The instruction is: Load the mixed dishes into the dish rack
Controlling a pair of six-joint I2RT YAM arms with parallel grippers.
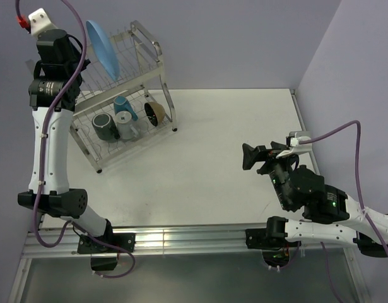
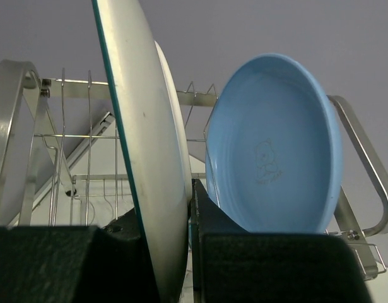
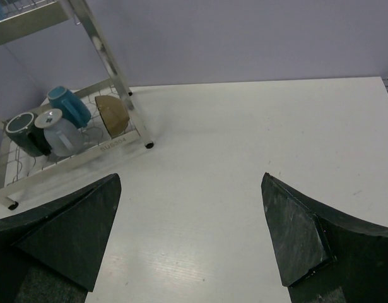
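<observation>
The white plate (image 2: 152, 158) stood on edge, pinched at its lower rim between the fingers of the left gripper (image 2: 181, 255), which was clamped tight on it (a thin dark-green line ran along the plate's edge). It was up at the top tier of the dish rack (image 1: 166, 95), just beside the light-blue plate (image 2: 276, 145), which stood upright in that tier. Whether the white plate touched the wires could not be told. On the lower shelf the dark mug (image 1: 104, 126), pale cup (image 1: 126, 126) and blue mug (image 1: 123, 106) sat close together, with the bowl (image 1: 154, 112) beside them. The right gripper (image 3: 190, 240) hovered over the table (image 1: 231, 126), well apart from the rack, its jaws spread wide and empty.
</observation>
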